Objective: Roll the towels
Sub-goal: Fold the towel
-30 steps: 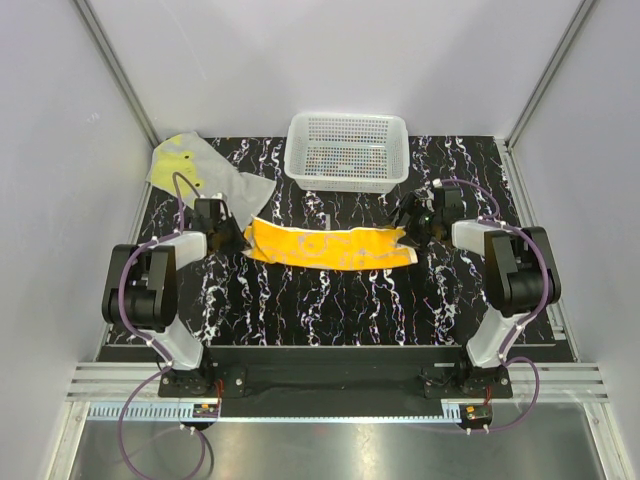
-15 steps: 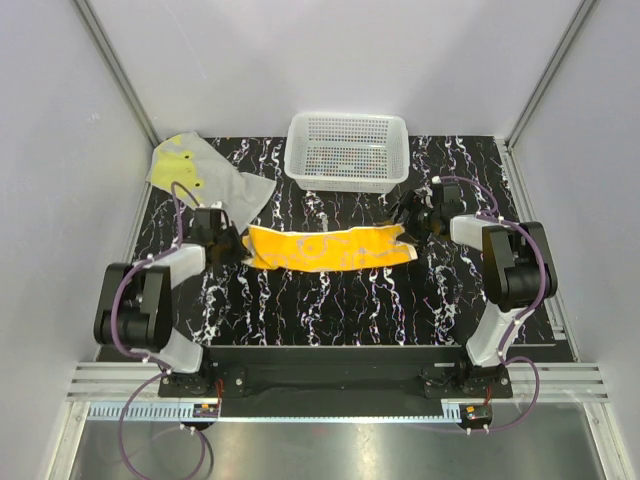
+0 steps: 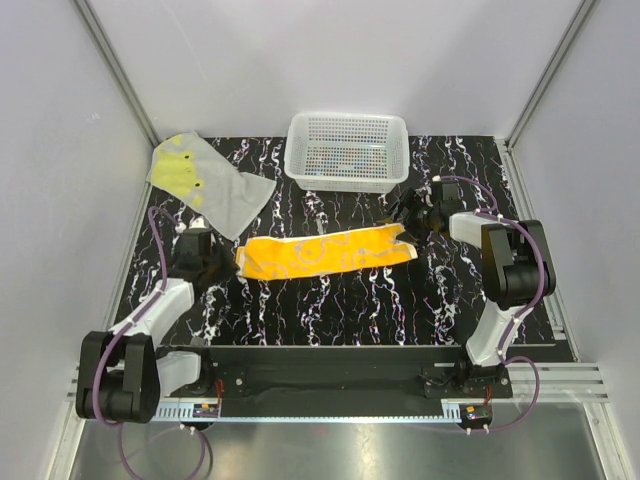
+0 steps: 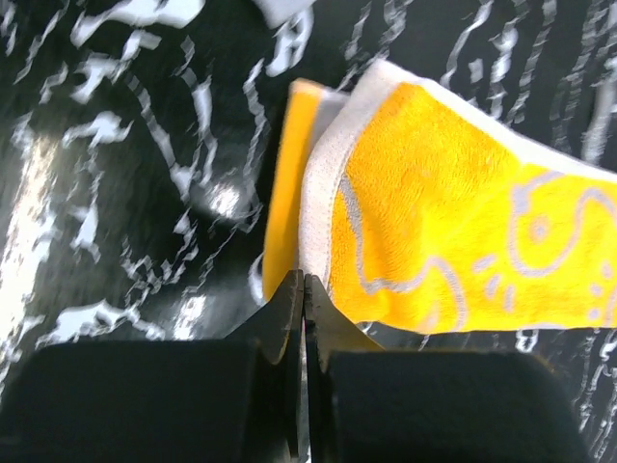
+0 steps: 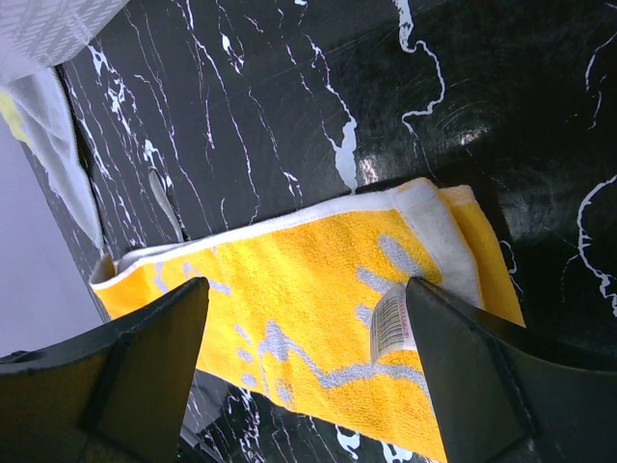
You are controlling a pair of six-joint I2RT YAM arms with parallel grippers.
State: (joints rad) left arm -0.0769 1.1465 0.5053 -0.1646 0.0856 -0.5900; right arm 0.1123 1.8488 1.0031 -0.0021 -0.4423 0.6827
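Clearly the layout favours one side. At the upper left of the top view lies the grey towel (image 3: 205, 182), spread flat on the counter (image 3: 340, 310), close to the left arm and not being handled.

Just right of it and lower, the left claw (image 4: 302, 286) is fully closed. Its tips are pressed together with a bit of cloth between them, and they point at the white hem of the orange towel (image 3: 325, 253). The tips grip the towel's left short end.

The orange towel is folded into a long strip across the middle of the frame. Its long axis runs left to right and rises slightly toward the right. The white basket (image 3: 345, 181) stands beyond it at the upper middle, apart from it.

At the strip's right short end, the right claw (image 5: 307, 287) is spread wide and holds nothing, with one finger on either side of the towel's width. Rolling would have to run along the long axis from a short end, and the right arm looks better placed to start.
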